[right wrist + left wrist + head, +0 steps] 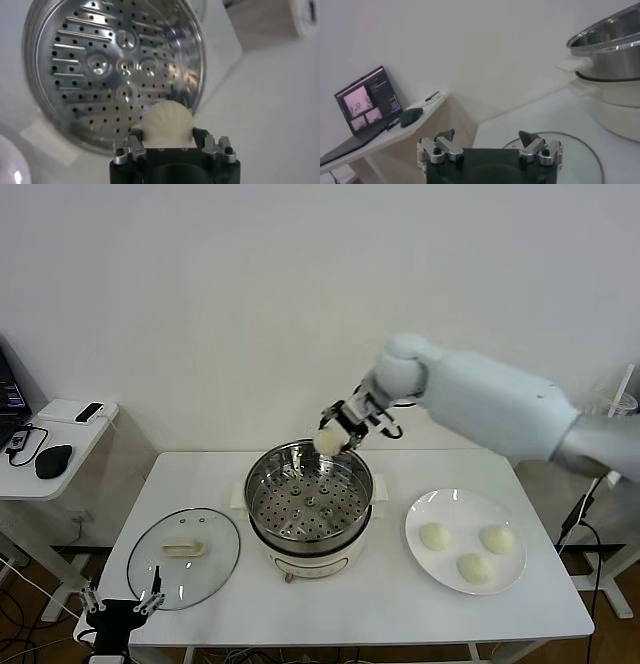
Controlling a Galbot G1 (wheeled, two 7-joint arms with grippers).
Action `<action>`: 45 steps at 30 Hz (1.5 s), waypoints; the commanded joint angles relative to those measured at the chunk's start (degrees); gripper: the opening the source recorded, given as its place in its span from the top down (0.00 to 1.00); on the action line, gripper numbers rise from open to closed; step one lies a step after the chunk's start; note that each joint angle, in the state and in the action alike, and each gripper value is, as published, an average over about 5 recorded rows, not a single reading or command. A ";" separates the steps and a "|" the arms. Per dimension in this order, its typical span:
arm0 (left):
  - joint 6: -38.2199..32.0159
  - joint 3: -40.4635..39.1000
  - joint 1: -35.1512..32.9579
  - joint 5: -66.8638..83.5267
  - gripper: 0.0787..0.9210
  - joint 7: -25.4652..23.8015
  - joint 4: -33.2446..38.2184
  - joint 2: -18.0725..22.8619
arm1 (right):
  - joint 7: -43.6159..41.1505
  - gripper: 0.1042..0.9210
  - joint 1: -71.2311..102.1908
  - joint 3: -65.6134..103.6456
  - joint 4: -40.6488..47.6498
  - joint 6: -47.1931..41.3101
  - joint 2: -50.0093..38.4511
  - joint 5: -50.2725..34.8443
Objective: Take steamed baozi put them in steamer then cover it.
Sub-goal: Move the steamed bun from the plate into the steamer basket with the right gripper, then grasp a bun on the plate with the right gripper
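I see my right gripper [338,434] up over the far rim of the steamer [310,504], a round shiny steel pot on a cream-white base, and its jaws are squeezed on one smooth, round, cream-white steamed bun [329,441]. From the right wrist camera the soft bun [166,121] sits between the black fingers, just above the flat metal tray full of little round holes [115,70]. The tray has nothing on it. Three more buns [468,550] rest on a flat white plate [430,509] to the right of the steamer. The round clear glass lid with a metal rim and a cream-white block handle [184,556] lies flat on the table to the left of the steamer. My left gripper [122,600] waits low at the near left table edge, just beside the lid, with its jaws wide apart and nothing in them. The table [360,609] is smooth and white, and the wall behind is plain white. A small side desk [60,434] at the far left holds a black mouse [53,460] and a laptop [367,102].
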State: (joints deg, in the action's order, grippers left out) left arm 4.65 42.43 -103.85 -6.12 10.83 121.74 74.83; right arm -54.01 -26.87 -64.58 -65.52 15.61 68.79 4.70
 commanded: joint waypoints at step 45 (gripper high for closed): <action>-0.05 1.42 1.19 0.92 0.12 -0.78 1.41 -1.38 | -7.51 0.12 -8.76 -2.18 -14.18 -19.31 -12.16 -12.58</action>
State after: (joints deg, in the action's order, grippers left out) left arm 4.44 43.94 -103.62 -5.46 10.27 123.21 74.11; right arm -56.75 -29.69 -67.06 -66.56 14.16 68.81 2.00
